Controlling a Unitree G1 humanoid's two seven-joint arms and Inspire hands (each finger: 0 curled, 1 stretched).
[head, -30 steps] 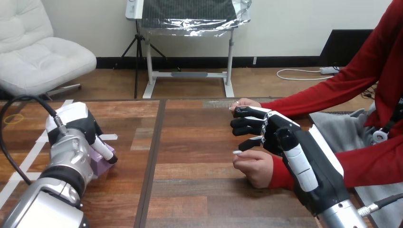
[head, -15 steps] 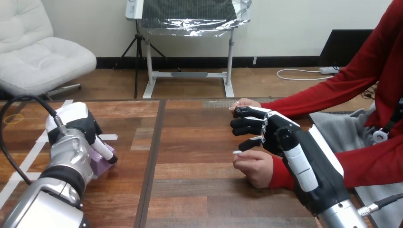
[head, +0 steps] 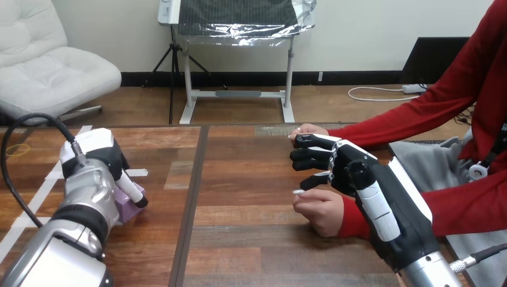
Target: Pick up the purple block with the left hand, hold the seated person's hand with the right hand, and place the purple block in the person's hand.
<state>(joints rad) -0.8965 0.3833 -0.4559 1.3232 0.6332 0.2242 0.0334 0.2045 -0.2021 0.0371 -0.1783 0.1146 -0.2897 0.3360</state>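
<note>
Nearest, the left arm (head: 69, 236) comes in over the left part of the table (head: 251, 251), and the right arm (head: 412, 251) over its right part. The left hand (head: 95, 156) is over the block (head: 127, 208), its fingers down near the table. A purple corner of the block shows under the hand's right edge, low against the wood and left of the dark seam (head: 190, 203) that runs down the table. The back of the hand hides the rest, so I cannot tell whether it grips the block. White tape (head: 30, 210) runs in strips on the wood beside this arm, and a short piece (head: 136, 172) lies just beyond the block.

Between the block and the person's near hand (head: 320, 209) run the seam and a stretch of wood; the two are well apart. That near hand rests on the table as a loose fist. The right hand (head: 353, 173) hangs above it, its fingers (head: 311, 156) loosely bent, a little spread and pointing left, closed round nothing. It seems clear of the fist, though the overlap at the wrist makes that hard to judge. Farther off, the person's far hand (head: 308, 130) rests on the table well below the right hand's fingertips, so in my view the right hand shows between the person's two hands.
</note>
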